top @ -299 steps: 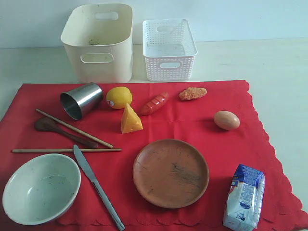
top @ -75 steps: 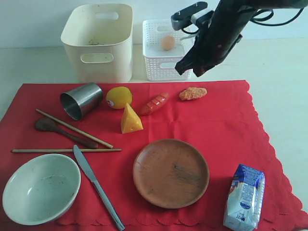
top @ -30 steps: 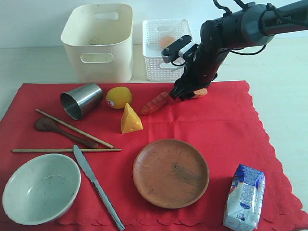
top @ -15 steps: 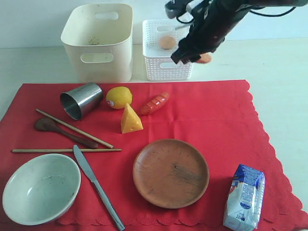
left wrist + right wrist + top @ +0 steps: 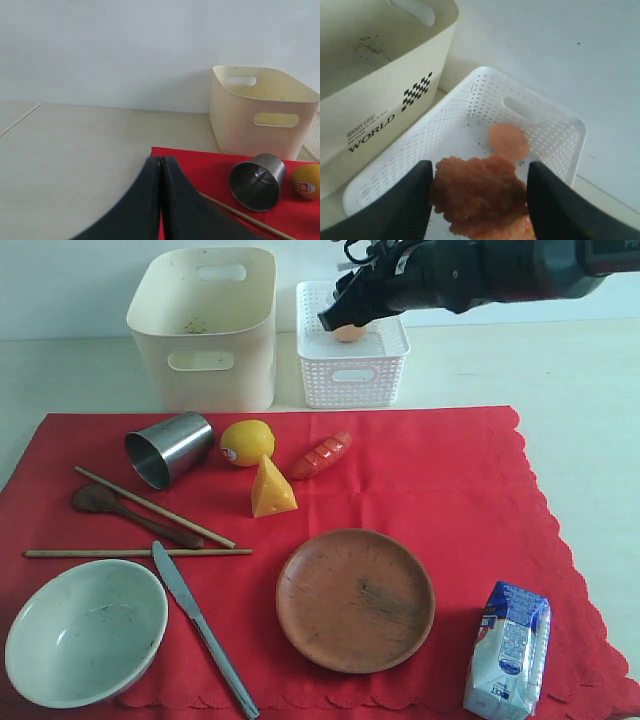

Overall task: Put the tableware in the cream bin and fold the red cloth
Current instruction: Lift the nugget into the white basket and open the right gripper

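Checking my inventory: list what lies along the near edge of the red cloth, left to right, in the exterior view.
Left to right: whitish bowl → grey knife → brown plate → milk carton.

Left claw [image 5: 161, 167] closed, right claw [image 5: 479, 197] full.

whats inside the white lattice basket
An egg lies on the floor of the basket. The right gripper holds a fried nugget just over the basket, hiding the floor beneath it, so anything there cannot be seen.
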`<state>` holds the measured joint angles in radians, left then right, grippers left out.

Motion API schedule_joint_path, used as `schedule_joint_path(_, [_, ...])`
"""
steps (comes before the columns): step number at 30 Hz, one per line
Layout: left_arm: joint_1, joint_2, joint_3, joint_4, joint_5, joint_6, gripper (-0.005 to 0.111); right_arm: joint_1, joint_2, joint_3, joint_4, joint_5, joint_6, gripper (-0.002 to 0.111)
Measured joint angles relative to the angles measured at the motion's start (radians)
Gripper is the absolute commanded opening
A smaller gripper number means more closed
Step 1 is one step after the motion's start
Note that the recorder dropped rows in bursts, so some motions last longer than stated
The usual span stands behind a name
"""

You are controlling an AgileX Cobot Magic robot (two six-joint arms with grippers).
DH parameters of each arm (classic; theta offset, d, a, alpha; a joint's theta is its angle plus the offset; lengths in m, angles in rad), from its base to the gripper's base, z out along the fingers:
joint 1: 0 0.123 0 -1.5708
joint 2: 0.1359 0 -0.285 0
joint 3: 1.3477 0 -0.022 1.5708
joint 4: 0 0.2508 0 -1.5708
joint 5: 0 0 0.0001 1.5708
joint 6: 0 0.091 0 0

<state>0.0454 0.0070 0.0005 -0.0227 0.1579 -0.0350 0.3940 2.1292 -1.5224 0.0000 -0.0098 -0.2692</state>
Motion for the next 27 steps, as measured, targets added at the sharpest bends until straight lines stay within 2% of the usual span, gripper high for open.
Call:
schedule_joint_path(4, [0.0,0.0,0.0,0.0,0.0,0.0,0.001,0.0,0.048,0.0,0.0,-0.059,0.0,0.001])
schedule_joint_path(7, [0.0,0.0,0.0,0.0,0.0,0.0,0.001,0.0,0.079,0.0,0.0,-0.095,0.002,0.009])
schedule_joint_path(15, [0.0,0.0,0.0,0.0,0.0,0.0,0.001,0.0,0.123,0.0,0.0,-0.139,0.002,0.052])
schedule_joint_path(20, [0.0,0.0,0.0,0.0,0.0,0.0,0.001,0.0,0.13,0.0,0.0,-0.144,0.002,0.072])
schedule_joint_path(27, [0.0,0.0,0.0,0.0,0.0,0.0,0.001,0.0,0.13,0.0,0.0,-0.146,0.019,0.076])
